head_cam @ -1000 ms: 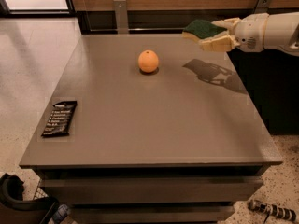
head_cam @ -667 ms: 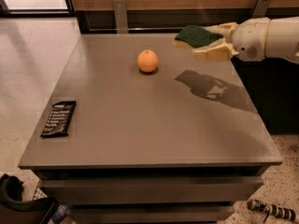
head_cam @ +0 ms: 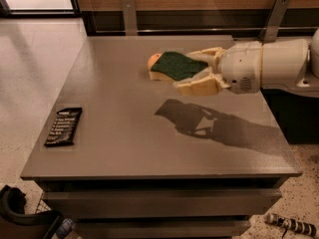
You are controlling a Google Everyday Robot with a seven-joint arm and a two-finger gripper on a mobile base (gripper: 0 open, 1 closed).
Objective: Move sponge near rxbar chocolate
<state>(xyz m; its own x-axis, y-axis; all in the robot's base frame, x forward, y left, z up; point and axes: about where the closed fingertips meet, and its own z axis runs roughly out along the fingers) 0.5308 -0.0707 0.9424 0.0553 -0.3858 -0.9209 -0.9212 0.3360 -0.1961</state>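
My gripper [head_cam: 197, 69] reaches in from the right above the middle of the table, shut on the sponge [head_cam: 174, 66], which shows its dark green top and pale yellow edge. The sponge hangs in the air; its shadow falls on the table below. The rxbar chocolate [head_cam: 64, 126], a flat black wrapper with white lettering, lies near the table's left front edge, far to the left of the gripper.
An orange [head_cam: 154, 61] sits on the grey table [head_cam: 124, 148] behind the sponge, mostly hidden by it. A dark wall with two metal brackets runs along the back. Tiled floor lies to the left; a dark object [head_cam: 20, 215] sits at bottom left.
My gripper has carried the sponge from the table's far right edge leftward and forward, over the middle. It now covers most of the orange.
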